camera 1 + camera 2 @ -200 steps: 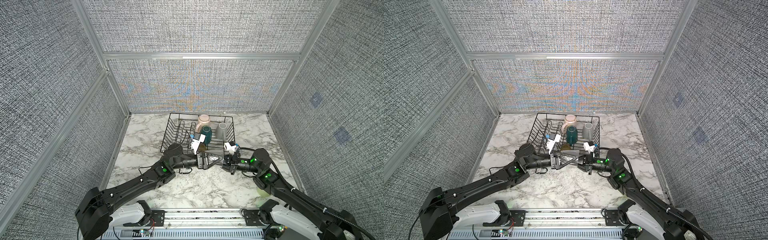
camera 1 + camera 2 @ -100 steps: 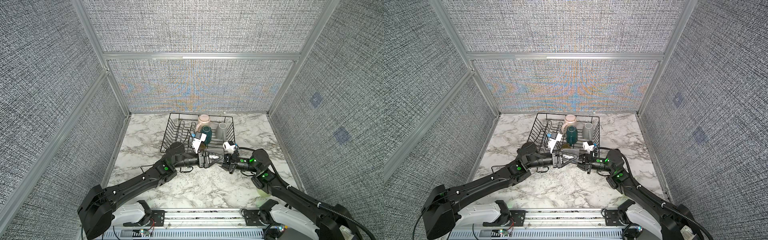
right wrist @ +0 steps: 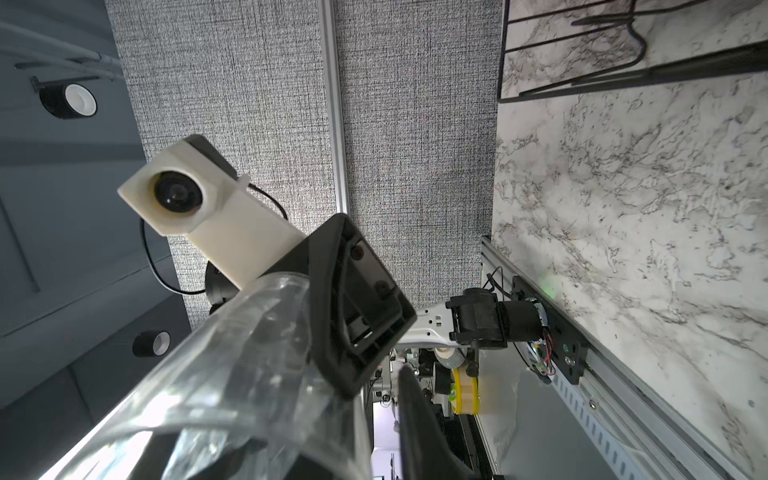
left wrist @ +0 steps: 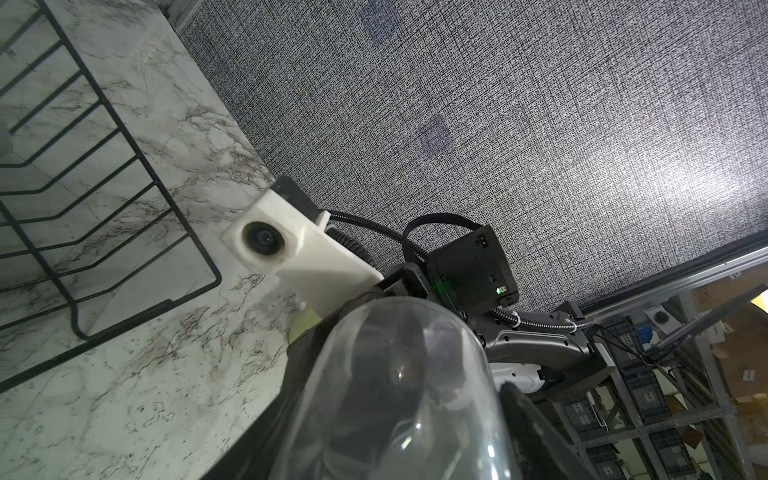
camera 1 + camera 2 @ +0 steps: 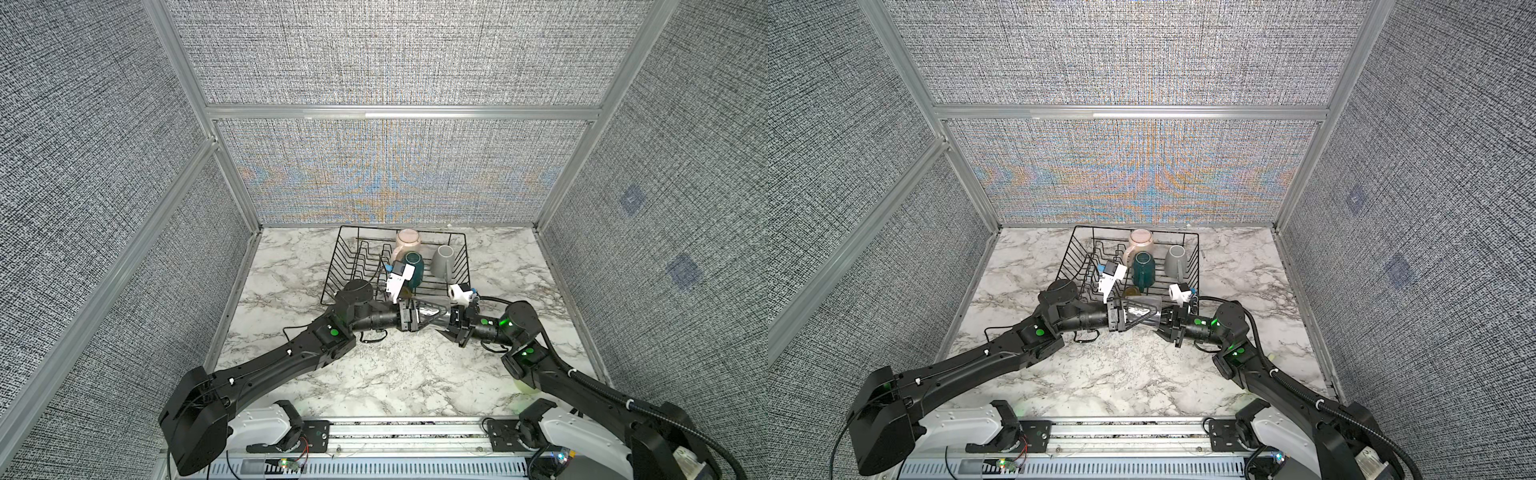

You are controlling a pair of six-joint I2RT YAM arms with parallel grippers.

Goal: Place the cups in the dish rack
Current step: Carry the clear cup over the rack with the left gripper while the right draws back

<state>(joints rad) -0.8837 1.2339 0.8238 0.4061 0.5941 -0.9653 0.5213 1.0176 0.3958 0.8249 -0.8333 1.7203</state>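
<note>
In both top views the left tool (image 5: 437,318) (image 5: 1148,318) grasped the glass (image 5: 428,312) (image 5: 1139,309), level above the desk (image 5: 399,374). The rack (image 5: 332,272) stood just beyond, and the right tool (image 5: 452,323) (image 5: 1165,324) was at the glass's far end.

In the left wrist view, the fingers (image 4: 286,399) pressed either side of the glass (image 4: 399,374).

In the right wrist view, the right tool was loosened, one finger (image 3: 419,428) apart from the glass (image 3: 232,374).

The left gripper (image 5: 436,316) has narrowed its jaws from a wide spread. They now sit close against the sides of the clear glass tumbler (image 5: 1142,306), which hangs level between the two arms just in front of the dish rack (image 5: 332,270). The right gripper (image 5: 1165,326), clamped on the tumbler's other end a second ago, has begun to part. In the right wrist view, a gap now shows between one of its fingers (image 3: 415,428) and the glass wall.
</note>
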